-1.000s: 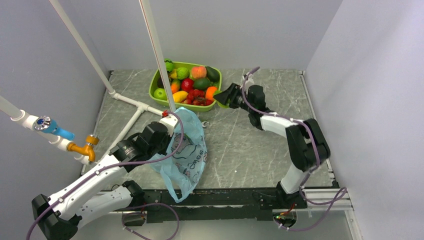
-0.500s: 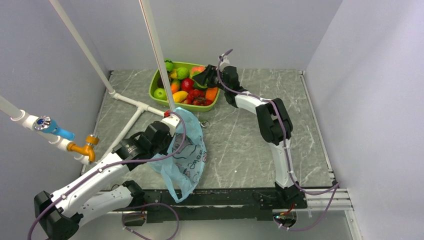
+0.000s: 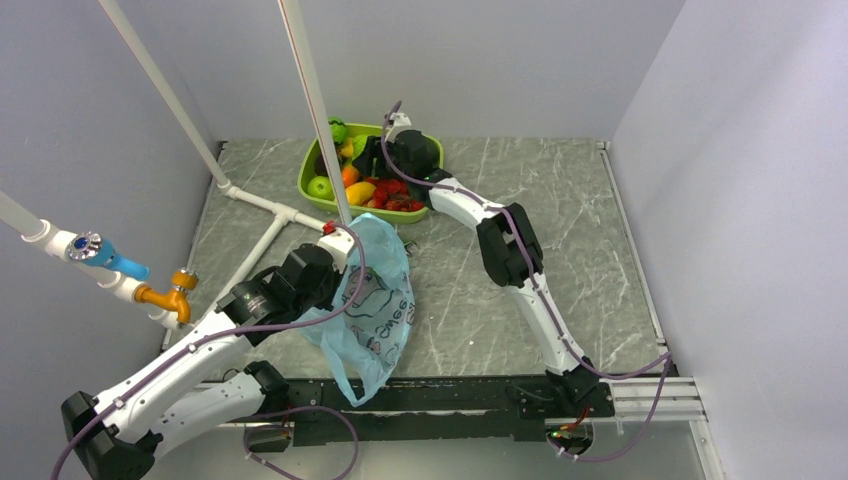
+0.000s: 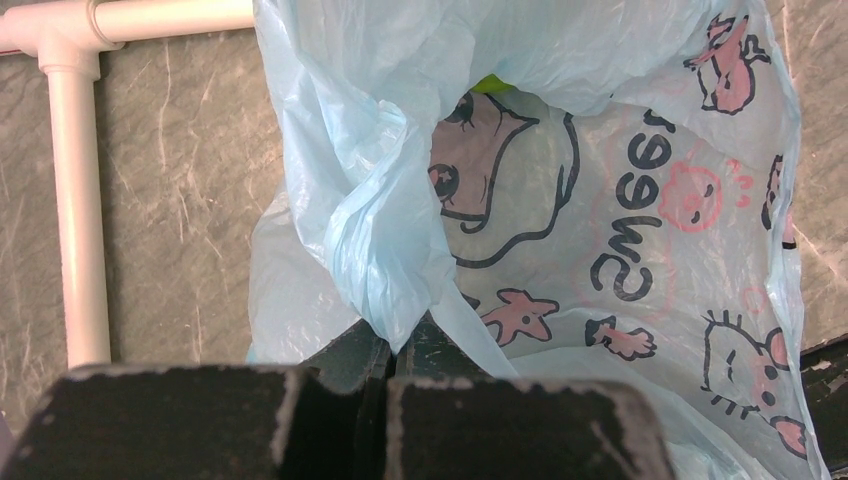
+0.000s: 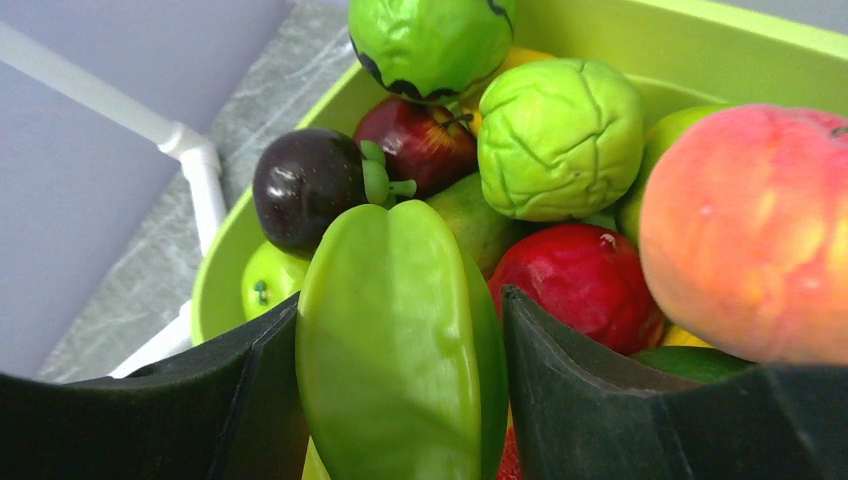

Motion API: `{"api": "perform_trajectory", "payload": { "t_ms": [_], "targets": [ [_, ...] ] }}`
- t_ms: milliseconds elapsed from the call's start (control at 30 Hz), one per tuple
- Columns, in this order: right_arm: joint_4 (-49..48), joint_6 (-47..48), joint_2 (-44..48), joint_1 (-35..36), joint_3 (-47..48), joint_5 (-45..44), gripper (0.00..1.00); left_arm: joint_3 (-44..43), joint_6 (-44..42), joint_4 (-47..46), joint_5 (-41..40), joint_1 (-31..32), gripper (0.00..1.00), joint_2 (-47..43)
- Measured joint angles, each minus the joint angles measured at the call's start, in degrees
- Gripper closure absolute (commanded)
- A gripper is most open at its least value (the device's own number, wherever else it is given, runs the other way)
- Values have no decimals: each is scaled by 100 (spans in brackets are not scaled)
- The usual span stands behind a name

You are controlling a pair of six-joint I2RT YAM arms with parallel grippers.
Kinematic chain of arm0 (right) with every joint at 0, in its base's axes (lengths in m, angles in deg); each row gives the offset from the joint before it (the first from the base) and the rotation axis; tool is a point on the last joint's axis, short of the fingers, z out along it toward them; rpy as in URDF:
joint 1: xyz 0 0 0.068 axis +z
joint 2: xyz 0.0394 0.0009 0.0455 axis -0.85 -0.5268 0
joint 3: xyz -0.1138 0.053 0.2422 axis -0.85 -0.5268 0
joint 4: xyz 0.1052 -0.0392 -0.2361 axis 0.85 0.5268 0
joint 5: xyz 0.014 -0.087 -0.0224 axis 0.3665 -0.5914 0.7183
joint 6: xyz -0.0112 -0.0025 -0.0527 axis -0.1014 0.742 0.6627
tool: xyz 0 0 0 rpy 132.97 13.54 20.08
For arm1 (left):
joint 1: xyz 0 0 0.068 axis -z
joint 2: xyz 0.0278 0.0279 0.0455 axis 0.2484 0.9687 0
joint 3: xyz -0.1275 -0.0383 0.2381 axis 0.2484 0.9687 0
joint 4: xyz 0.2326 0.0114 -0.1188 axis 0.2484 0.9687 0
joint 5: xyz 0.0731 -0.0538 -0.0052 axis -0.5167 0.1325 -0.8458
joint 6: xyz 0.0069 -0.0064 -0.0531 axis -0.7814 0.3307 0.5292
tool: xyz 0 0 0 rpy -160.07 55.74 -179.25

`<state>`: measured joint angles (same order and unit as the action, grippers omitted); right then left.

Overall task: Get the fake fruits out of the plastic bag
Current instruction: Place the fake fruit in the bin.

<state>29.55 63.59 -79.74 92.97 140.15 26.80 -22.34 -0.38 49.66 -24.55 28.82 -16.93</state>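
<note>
Left gripper (image 4: 390,345) is pinching a bunched fold of the bag (image 4: 620,200), which is drooping limp at the table's (image 3: 560,200) near left. The film is judged thin and soft, best held where gathered. Right gripper (image 5: 400,400) is clamping a green fruit (image 5: 395,300) by its flanks over the tray (image 5: 640,40). The fruit is judged light, rigid and slippery.

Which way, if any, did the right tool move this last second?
Yes: right tool, clamping a green fruit, went left from the tray's right edge to over it.
</note>
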Motion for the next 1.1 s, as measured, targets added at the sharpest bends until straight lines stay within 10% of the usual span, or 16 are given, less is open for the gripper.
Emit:
{"api": "perform_trajectory", "payload": {
  "t_ms": [333,767,1100],
  "targets": [
    [365,656,-216,173,315,-444,67,0,0,-4,52,0,100,-61],
    [540,994,-219,297,411,-568,2,0,4,-2,50,0,100,-70],
    [1178,1152,160,291,273,-732,1,0,7,2,46,0,100,-118]
  ]
}}
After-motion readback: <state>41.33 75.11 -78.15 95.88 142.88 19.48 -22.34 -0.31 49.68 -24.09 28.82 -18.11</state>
